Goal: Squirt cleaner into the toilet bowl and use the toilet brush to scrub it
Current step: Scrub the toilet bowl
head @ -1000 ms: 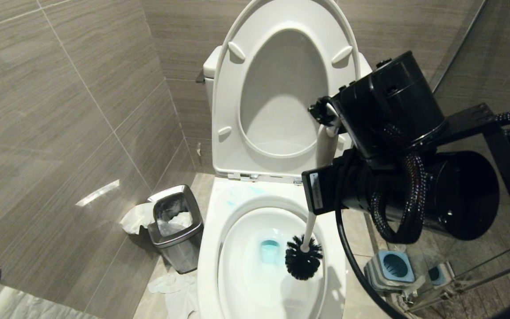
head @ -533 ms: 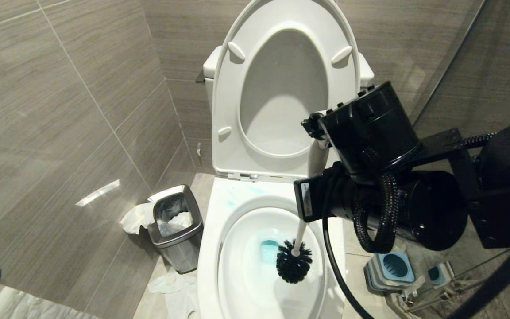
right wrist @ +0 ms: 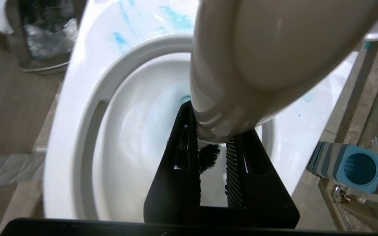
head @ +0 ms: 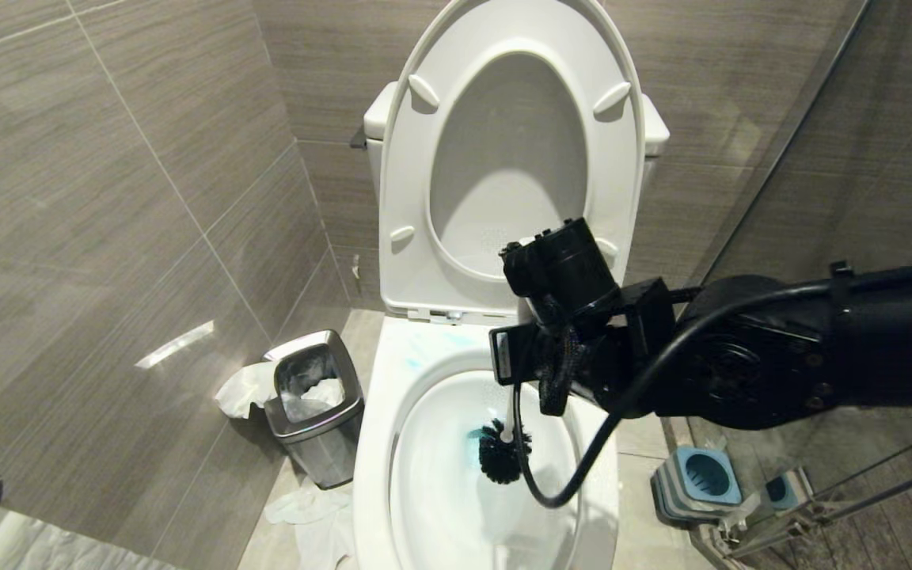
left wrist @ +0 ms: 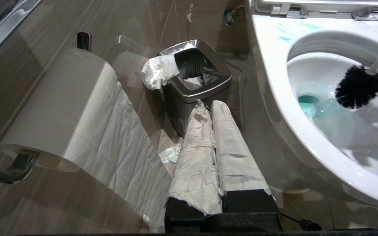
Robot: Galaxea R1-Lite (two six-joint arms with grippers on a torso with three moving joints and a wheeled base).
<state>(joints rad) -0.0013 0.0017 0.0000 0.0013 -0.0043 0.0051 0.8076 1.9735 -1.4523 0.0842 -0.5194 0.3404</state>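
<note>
toilet brush [head: 501, 453] head has slid left and deeper into the toilet bowl [head: 440, 507], now over the blue water; right claw [right wrist: 213, 144] clamped on its handle, arm dropped lower. left claw [left wrist: 213, 108] shut, parked.

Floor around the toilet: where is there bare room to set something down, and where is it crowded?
Bare tile lies behind the steel waste bin, between it and the wall corner. Crowded: tissue lies beside and in front of the bin against the toilet bowl. On the other side, the blue brush holder fills the strip by the glass. Inside the bowl, the right gripper holds the toilet brush.
</note>
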